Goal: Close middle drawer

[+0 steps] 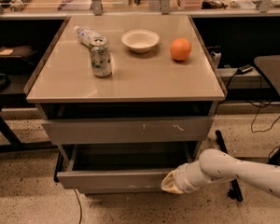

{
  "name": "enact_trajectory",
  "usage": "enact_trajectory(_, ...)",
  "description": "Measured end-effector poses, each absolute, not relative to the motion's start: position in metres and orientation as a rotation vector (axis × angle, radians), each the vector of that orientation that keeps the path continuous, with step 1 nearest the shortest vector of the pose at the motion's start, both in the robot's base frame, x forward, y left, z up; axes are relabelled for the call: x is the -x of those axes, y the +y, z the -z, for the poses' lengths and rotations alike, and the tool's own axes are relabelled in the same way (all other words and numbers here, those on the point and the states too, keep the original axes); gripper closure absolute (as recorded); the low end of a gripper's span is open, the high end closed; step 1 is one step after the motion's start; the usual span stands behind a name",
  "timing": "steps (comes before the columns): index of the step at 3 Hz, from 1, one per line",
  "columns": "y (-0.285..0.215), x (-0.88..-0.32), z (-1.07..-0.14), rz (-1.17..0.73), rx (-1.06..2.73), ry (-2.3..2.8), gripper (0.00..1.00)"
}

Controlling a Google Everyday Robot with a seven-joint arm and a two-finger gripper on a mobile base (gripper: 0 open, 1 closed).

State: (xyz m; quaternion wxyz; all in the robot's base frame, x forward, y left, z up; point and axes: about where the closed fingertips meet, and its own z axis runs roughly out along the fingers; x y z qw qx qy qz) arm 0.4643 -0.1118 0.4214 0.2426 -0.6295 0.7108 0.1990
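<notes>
- The plastic bottle (85,33) lies on its side at the back left of the desk (130,83). Its near end is just beside the can.
- The can (101,57) stands upright in front of the bottle, well in from the desk's left edge. Its top faces up, and I cannot tell whether it is opened.
- The white bowl (140,40) sits upright near the middle back, with its pale inside facing up, apart from the can and the orange.
- The orange (180,49) rests to the right of the bowl, close to the desk's right edge.
- Under the desk top is a dark gap, then the taller drawer front (126,130) with pale scratch marks.
- The middle drawer (112,178) is below that front and stands pulled out toward me. Its grey box interior lies in shadow, and its plain front panel sticks out past the scratched front above.
- A thin cable (77,204) runs over the speckled floor in front of the drawer's left part.
- My pincer (170,185) is low down at the right end of the middle drawer's front panel, up against it. I cannot tell how far it is open, but it grips nothing.
- My white arm (242,169) reaches in from the lower right, passing in front of a black stand leg (226,162).
</notes>
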Motion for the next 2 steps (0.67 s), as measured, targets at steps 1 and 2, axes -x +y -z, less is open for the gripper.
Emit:
enact_trajectory(1, -0.109, -0.472, -0.419, -0.550, 1.731, 1.931, 0.15)
enact_trajectory(2, -0.109, -0.484, -0.416, -0.525, 1.733, 1.931, 0.00)
